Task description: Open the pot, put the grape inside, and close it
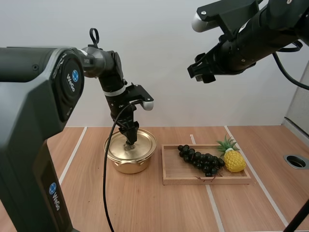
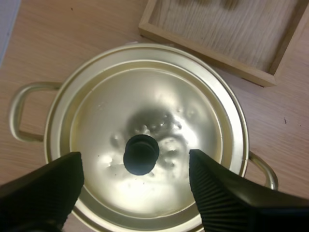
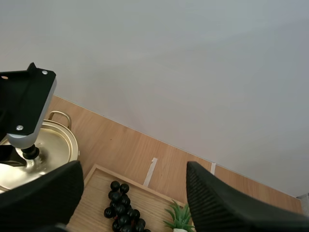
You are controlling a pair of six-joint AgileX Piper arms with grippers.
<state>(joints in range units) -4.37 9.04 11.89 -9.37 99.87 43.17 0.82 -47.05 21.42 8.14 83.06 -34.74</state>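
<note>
Above the closed gold pot (image 1: 130, 157), the left gripper (image 2: 134, 157) hangs open, a finger on each side of the black knob (image 2: 141, 154) of the lid (image 2: 145, 96), not touching it. The grapes (image 1: 200, 162) lie on a wooden tray (image 1: 203, 181) beside the pot. The right gripper (image 3: 134, 169) hangs open, high over the tray. Best approach, I judge: centre on the knob, bring both fingers level with it, close firmly, lift straight up.

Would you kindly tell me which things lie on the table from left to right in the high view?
pot → bunch of grapes → pineapple
</note>
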